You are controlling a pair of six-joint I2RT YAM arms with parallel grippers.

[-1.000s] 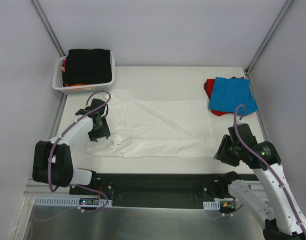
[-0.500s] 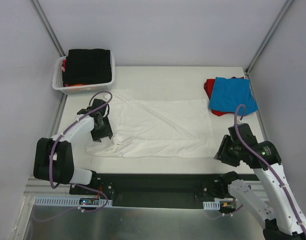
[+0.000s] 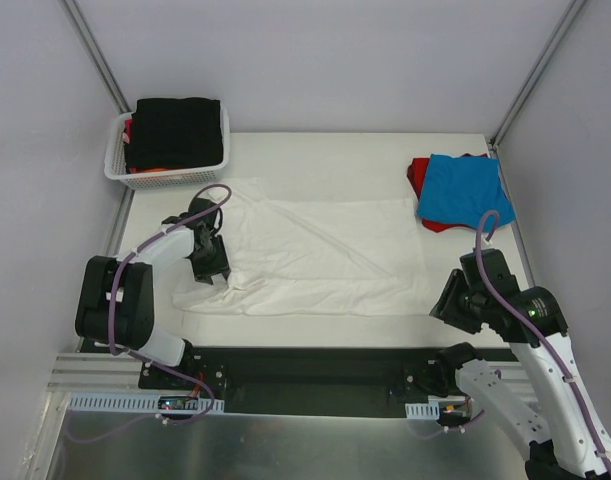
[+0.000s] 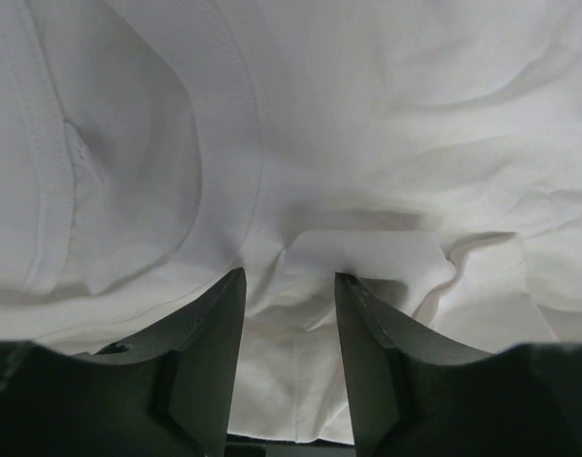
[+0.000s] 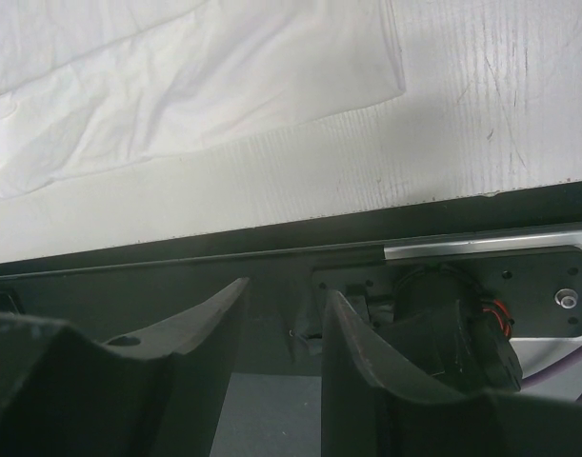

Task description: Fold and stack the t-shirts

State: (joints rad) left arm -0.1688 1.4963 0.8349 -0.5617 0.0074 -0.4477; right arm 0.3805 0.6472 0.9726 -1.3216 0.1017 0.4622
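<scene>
L fingers (image 4: 205, 362) apart, tips on white t-shirt (image 3: 315, 250); R fingers (image 5: 371, 381) apart, empty, near table (image 5: 481, 114) edge.

Your top camera sits above and behind the arm bases. It looks down and forward over the whole table (image 3: 335, 150), far enough off to hold both arms. Your left wrist camera looks out between the jaws of the left gripper (image 4: 289, 274), so near the white shirt (image 4: 386, 114) that cloth fills its frame. Your right wrist camera looks past the right gripper (image 5: 288, 288) at the table's near edge, from farther off. All three views share that shirt. The top and right wrist views both show its near right corner.
</scene>
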